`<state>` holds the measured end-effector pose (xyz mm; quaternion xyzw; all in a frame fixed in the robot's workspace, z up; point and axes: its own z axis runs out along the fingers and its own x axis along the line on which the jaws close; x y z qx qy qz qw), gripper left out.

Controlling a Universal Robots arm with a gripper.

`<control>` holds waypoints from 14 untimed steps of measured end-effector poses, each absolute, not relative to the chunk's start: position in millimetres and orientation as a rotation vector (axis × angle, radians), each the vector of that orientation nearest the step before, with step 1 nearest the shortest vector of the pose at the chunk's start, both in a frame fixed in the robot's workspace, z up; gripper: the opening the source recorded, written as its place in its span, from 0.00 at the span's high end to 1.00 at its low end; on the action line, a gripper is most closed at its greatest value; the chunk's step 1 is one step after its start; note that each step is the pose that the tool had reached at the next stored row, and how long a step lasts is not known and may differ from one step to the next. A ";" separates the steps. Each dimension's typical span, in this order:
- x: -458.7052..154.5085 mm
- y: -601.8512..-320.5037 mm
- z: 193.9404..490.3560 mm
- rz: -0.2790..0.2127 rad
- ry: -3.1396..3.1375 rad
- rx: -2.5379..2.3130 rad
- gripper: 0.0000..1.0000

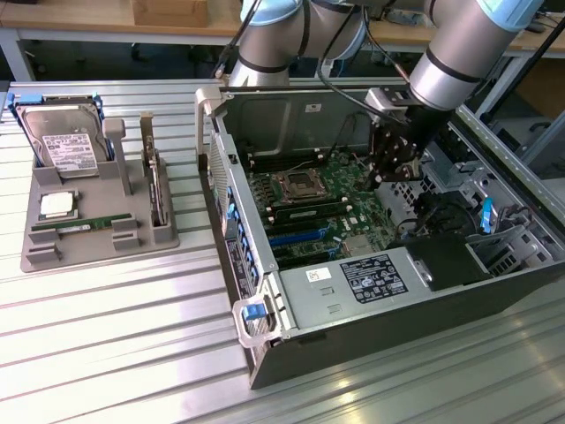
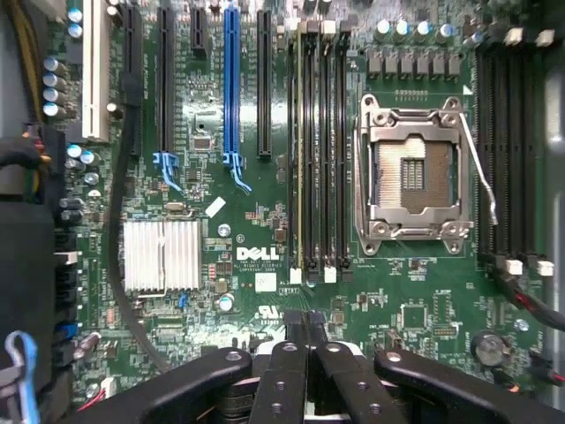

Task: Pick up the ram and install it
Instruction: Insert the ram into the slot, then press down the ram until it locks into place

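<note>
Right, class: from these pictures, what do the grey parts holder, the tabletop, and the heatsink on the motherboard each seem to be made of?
Parts holder: probably plastic, matte uniform grey, chunky moulded shapes.
Tabletop: likely aluminium, silvery ribbed strips with soft glare.
Heatsink: bare metal, probably aluminium, bright thin parallel fins.
Motherboard: green circuit-board laminate with a glossy coating, printed white lettering.

Ribbed metal table (image 1: 106, 327), workbenches (image 1: 88, 26) behind.

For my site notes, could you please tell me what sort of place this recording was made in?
Most likely a robotics lab or workshop: an open computer case lies on a ribbed metal table, a grey fixture holds a hard drive, and workbenches stand behind.
</note>
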<state>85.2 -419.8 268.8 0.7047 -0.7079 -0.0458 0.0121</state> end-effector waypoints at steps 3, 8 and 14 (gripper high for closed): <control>85.2 -419.8 283.1 -0.146 -2.208 2.198 0.90; 85.2 -419.8 283.2 -0.146 -2.208 2.198 0.90; 69.7 -419.8 271.3 -0.146 -2.208 2.198 0.90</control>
